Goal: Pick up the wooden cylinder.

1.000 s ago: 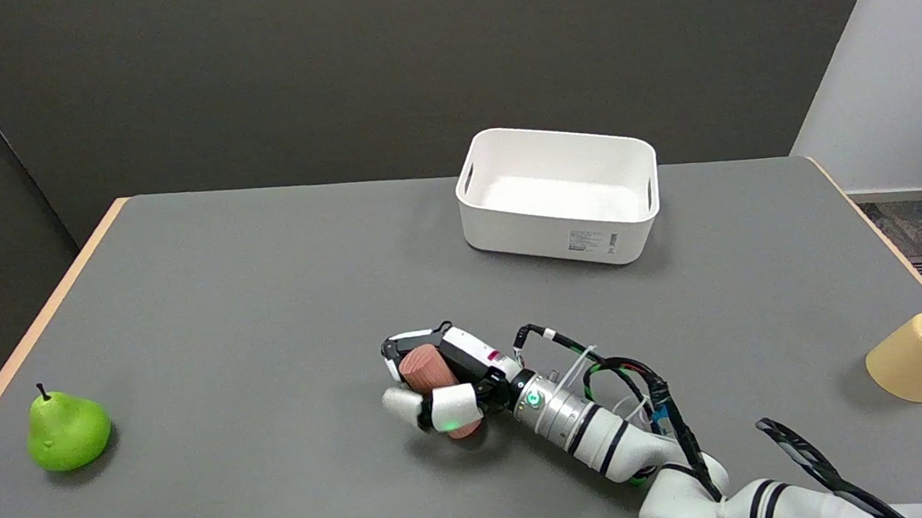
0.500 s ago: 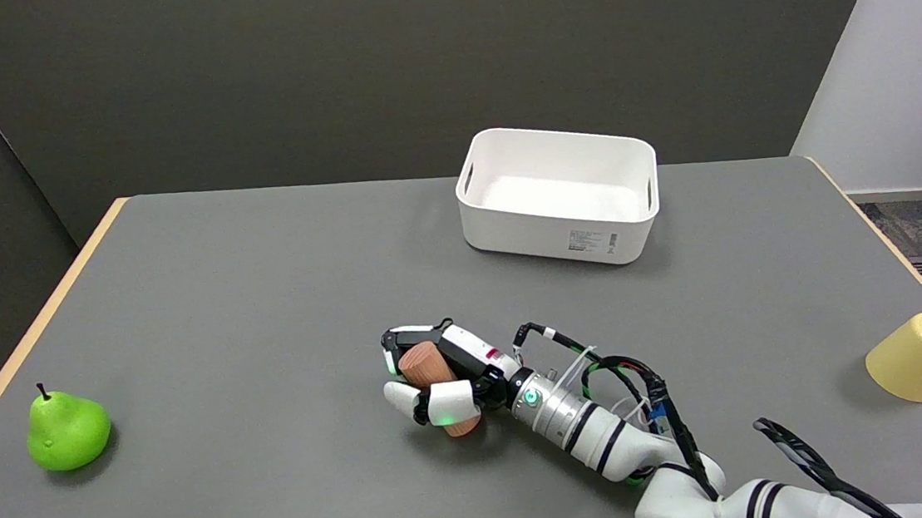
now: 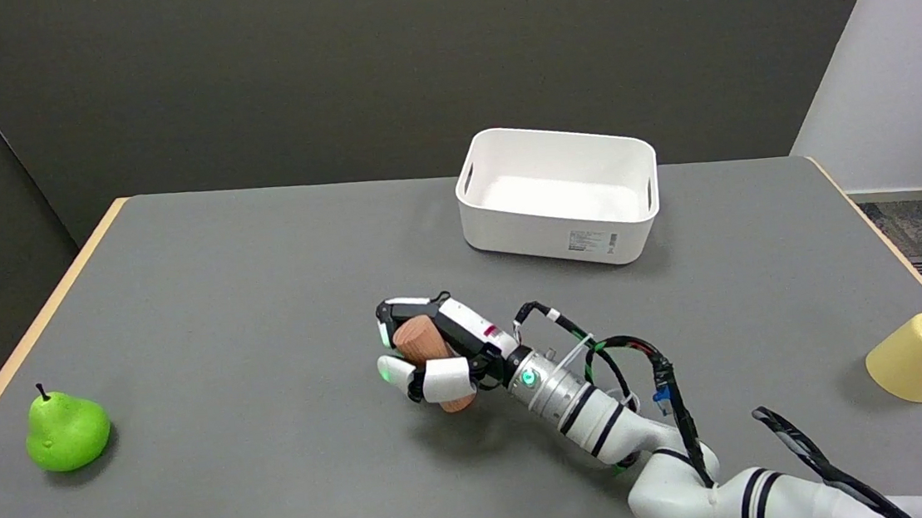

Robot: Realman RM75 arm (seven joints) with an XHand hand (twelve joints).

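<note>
Head view, grasp stage. You are holding the wooden cylinder (image 3: 420, 339) in the right hand (image 3: 435, 358), slightly below the middle of the grey table (image 3: 247, 294). The fingers (image 3: 448, 379) are wrapping round the cylinder's body from the near side, while a dark part of the hand is pressing on it from the far side; one round end face is pointing toward ten o'clock, and the other end is peeking out beneath the hand at about five o'clock. A soft shadow is lying on the table under the hand and forearm, set a little apart from them, so the cylinder is probably hanging just clear of the surface, though from this high angle the gap itself is not showing plainly.

Progress: reaching and closing are done, and the lift appears to be under way at a low height. What is left, by this reading, is to raise the piece clearly off the table and keep it steady; the smooth round wood could roll in the grip if the fingers are slackening.

Bystanders: a green pear (image 3: 65, 430) is sitting at nine o'clock near the left edge, a white bin (image 3: 560, 229) at one o'clock toward the far side, and a yellow cup (image 3: 920, 356) is standing upside down at three o'clock. None is touching the hand.
</note>
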